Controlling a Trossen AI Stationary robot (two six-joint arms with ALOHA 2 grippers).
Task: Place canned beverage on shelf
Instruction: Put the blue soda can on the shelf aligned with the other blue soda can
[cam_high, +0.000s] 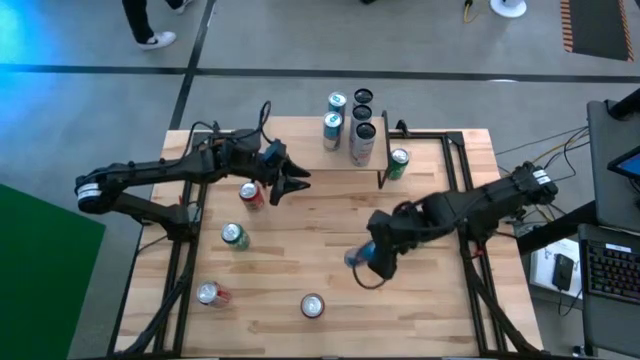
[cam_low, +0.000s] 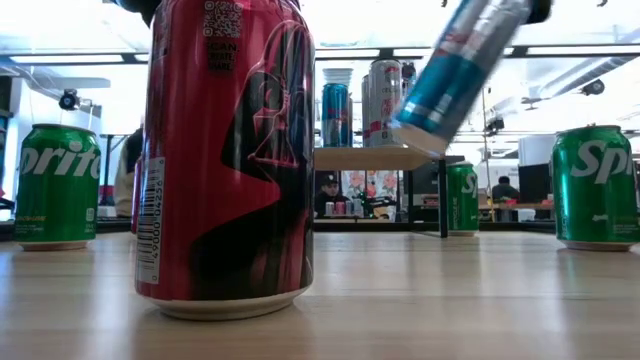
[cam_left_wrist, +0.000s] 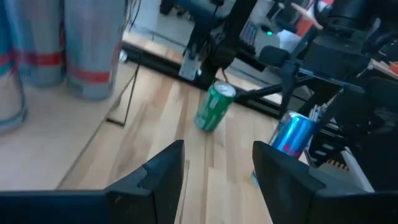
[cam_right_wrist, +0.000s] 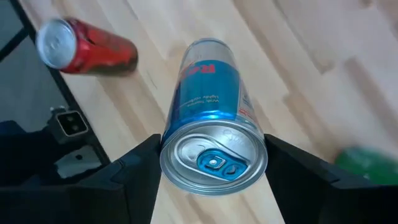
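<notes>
I'm holding a blue can in the right gripper, fingers closed on its sides near the top, and it's hanging tilted above the table, off the wood in the low view. The shelf is sitting at the far edge of the table, well apart from the can.

My worry: the can is tilting in the grip, so it may slip or land on its rim and tip over. The shelf is already carrying five tall cans, so I'm judging the free space to be tight; a skewed approach could knock them off. The left gripper, fingers spread and empty, is hanging near the shelf's left end, so the arms could be crowding each other there.

Counting in the high view: one blue can in hand, five on the shelf, two green cans on the table, three red ones.
</notes>
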